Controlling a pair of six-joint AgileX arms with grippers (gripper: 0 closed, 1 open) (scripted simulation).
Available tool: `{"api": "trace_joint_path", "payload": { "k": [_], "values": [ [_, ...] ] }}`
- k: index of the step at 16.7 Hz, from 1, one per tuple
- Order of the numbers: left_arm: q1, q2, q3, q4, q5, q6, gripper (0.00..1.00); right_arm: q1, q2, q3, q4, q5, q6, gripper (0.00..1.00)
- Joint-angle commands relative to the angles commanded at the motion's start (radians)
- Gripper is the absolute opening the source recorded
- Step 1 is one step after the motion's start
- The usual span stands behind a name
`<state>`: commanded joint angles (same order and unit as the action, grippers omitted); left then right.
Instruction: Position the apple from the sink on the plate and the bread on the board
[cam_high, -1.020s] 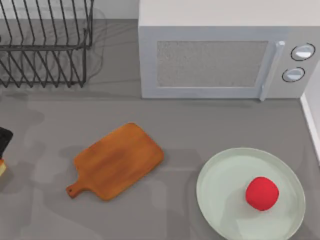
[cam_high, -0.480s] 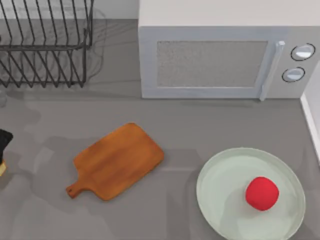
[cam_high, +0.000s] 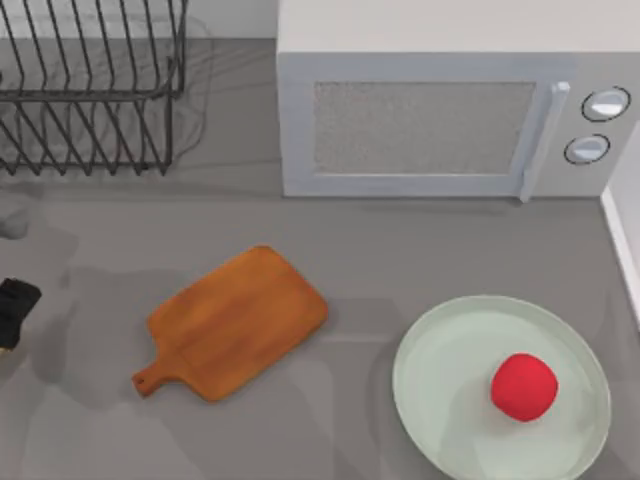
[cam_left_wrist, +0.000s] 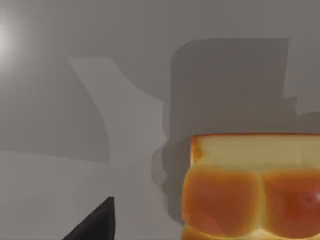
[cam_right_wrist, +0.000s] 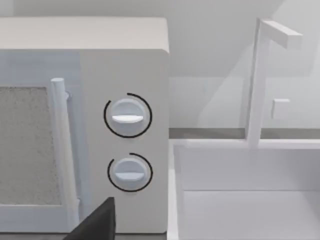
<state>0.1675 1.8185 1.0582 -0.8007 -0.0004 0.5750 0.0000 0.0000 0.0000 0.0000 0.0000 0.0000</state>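
Observation:
The bread (cam_left_wrist: 250, 192), golden-brown on top with pale sides, lies on the grey counter close under my left gripper (cam_high: 12, 305), which is at the table's far left edge. One dark fingertip (cam_left_wrist: 95, 225) stands apart from the loaf, so the gripper is open and holds nothing. The orange-brown board (cam_high: 235, 322) lies bare left of centre, handle toward the front left. The red apple (cam_high: 524, 386) rests on the mint-green plate (cam_high: 440, 370) at the front right. My right arm is parked near the microwave, and one open fingertip (cam_right_wrist: 97, 222) of it shows.
A white microwave (cam_high: 440, 110) stands at the back, its knobs (cam_right_wrist: 127, 116) facing the right wrist camera. A black wire dish rack (cam_high: 90, 90) occupies the back left. The white sink (cam_right_wrist: 250, 200) with its faucet (cam_right_wrist: 260, 75) lies beyond the table's right edge.
My left gripper has crept in from the left edge toward the front and now covers the sliver of bread that showed there. Board, plate and apple have not moved.

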Motion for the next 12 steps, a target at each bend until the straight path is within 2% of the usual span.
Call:
{"api": "trace_joint_path", "payload": {
  "k": [3,8,12],
  "values": [
    [0.002,0.049,-0.053,0.095,0.0,0.003,1.0,0.0,0.0,0.0,0.0,0.0,0.0,1.0],
    [0.002,0.057,-0.062,0.107,0.0,0.003,1.0,0.0,0.0,0.0,0.0,0.0,0.0,1.0],
    [0.002,0.057,-0.062,0.107,0.0,0.003,0.7,0.0,0.0,0.0,0.0,0.0,0.0,1.0]
  ]
}}
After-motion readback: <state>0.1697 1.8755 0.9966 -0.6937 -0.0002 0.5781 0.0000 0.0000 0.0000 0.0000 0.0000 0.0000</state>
